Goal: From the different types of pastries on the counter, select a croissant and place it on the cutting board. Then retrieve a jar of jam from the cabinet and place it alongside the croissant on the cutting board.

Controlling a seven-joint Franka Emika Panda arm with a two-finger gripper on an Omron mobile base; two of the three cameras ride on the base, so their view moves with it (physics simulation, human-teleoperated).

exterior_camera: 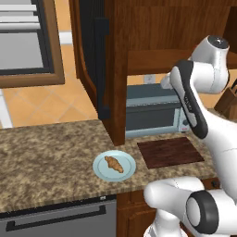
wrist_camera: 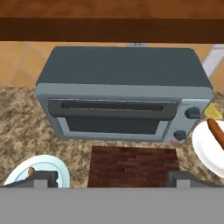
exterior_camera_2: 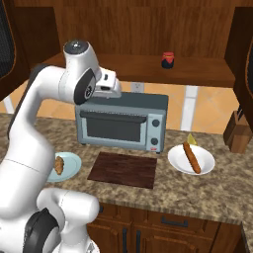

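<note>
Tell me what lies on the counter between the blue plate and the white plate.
The cutting board lies between the blue plate holding the croissant and the white plate, nothing resting on it, as the right base view shows.

golden-brown croissant (exterior_camera: 114, 164), light blue plate (exterior_camera: 101, 172), dark reddish-brown cutting board (exterior_camera_2: 123, 169), speckled granite counter (exterior_camera: 46, 152)
</note>
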